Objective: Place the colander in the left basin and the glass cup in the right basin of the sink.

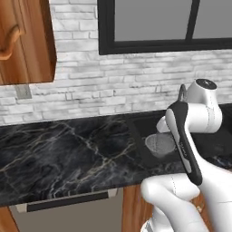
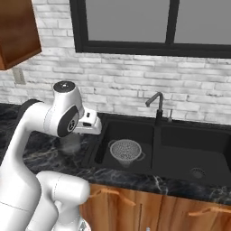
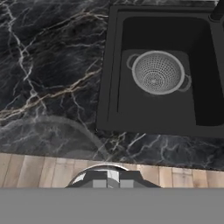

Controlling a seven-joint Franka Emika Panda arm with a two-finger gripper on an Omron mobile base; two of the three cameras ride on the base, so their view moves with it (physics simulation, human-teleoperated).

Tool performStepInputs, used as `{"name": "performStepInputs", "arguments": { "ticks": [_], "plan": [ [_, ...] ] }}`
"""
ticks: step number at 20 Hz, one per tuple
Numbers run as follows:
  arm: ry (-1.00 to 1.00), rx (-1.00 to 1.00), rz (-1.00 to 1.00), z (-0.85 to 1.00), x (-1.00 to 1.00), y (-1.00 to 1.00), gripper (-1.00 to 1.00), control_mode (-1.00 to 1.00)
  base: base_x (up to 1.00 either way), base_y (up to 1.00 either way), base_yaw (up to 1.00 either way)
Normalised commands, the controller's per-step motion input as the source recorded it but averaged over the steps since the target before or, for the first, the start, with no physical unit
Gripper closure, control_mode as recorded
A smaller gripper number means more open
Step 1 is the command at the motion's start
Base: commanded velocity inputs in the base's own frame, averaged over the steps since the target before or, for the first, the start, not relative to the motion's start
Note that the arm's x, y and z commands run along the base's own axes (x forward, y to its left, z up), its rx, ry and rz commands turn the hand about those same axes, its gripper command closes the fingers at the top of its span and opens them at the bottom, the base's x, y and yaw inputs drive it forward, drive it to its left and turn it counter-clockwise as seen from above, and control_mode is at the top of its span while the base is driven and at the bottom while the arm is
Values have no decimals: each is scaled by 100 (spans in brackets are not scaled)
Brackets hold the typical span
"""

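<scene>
- Hand view: end effector (image 3: 108, 178) is clenched, fingertips together at the bottom edge. The glass cup's (image 3: 48, 140) translucent rim arc runs right into them, so it looks like a pinch on the cup wall.
- Right base view: the cup (image 2: 71, 145) sits directly under the hand, over the marble bench (image 2: 45, 158) and just left of the sink (image 2: 156, 144). I can't tell whether its base is off the bench.
- Colander (image 3: 157, 72) is upright on the floor of the left basin (image 3: 148, 109), clear of the walls. I judge that half of the task done.
- Right basin (image 2: 194, 153) holds nothing but its drain.
- Step in hand, as I read it: the cup grasp is made and the transfer is not yet done.
- Next move calls for:
  - a lift high enough to clear the sink lip
  - a carry rightward over the left basin and the colander, then past the divider
  - staying in front of the faucet (image 2: 156, 104)
  - lowering into the right basin before letting go
- Risk: a rim pinch on a smooth tumbler may let it swing or slip, so keep the move slow and the cup upright.
- Count: 1 colander, 1 cup, 1 sink with 2 basins, 1 faucet.
</scene>
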Motion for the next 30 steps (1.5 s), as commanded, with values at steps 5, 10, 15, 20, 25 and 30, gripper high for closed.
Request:
{"name": "performStepInputs", "arguments": {
  "ticks": [5,10,15,20,25,30],
  "plan": [
    [0,0,0,0,0,0,100,100,-1,-70,-5],
    [0,0,0,0,0,0,100,100,0,-69,-4],
    [0,0,0,0,0,0,100,100,0,-71,0],
    [0,0,0,0,0,0,100,100,0,-62,0],
    [0,0,0,0,0,0,100,100,4,-59,0],
    [0,0,0,0,0,0,100,100,5,-55,0]
  ]
}}
